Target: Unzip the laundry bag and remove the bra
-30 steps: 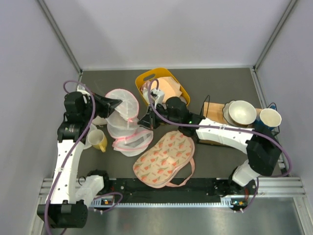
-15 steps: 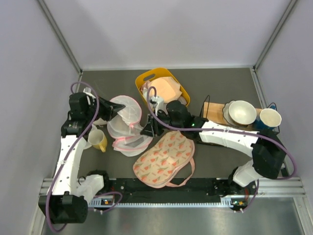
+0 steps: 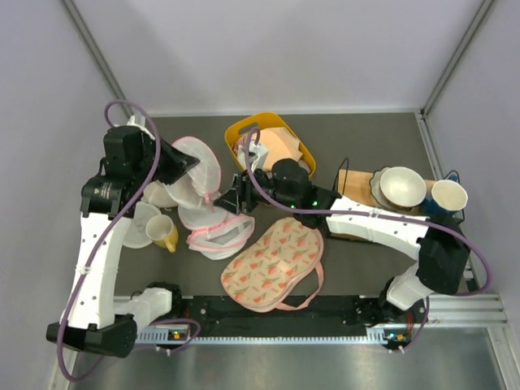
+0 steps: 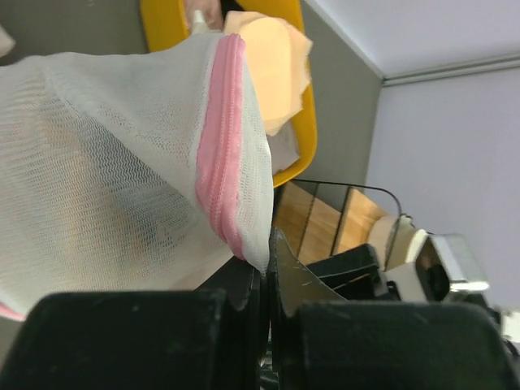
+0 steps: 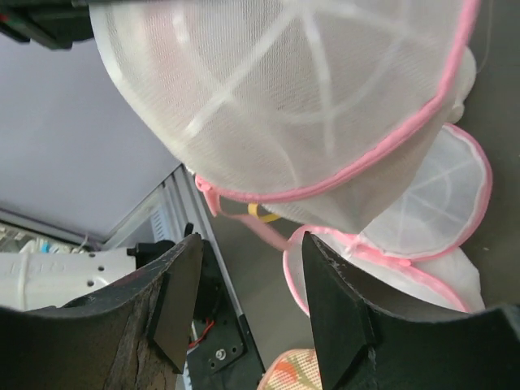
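- Holding up one dome of the white see-through mesh clamshell laundry bag with pink zipper edging [image 3: 201, 169], the left fingers [image 4: 288, 284] are pinched tight on the zipper seam, with mesh squeezed between them.
- That dome hangs raised above the dark worktop [image 3: 366, 138]. The rest of the bag lies lower, near the flat cream pouch with red print [image 3: 272, 264] and the yellow mug [image 3: 166, 236].
- The right fingers [image 5: 175, 309] are partly open with nothing between them, hovering just beside the raised dome and facing its pink edge.
- The burnt-orange bra cannot be made out in any view. No orange shows through the mesh.
- The step in hand looks like the unzipping, and early in it: the left side anchors the bag while the right lines up on the zipper.
- I cannot pick out the pull tab.
- Next, the right fingers would need to find and close on that tab, not on loose mesh. They would then draw it along the pink track while the left keeps the seam taut.
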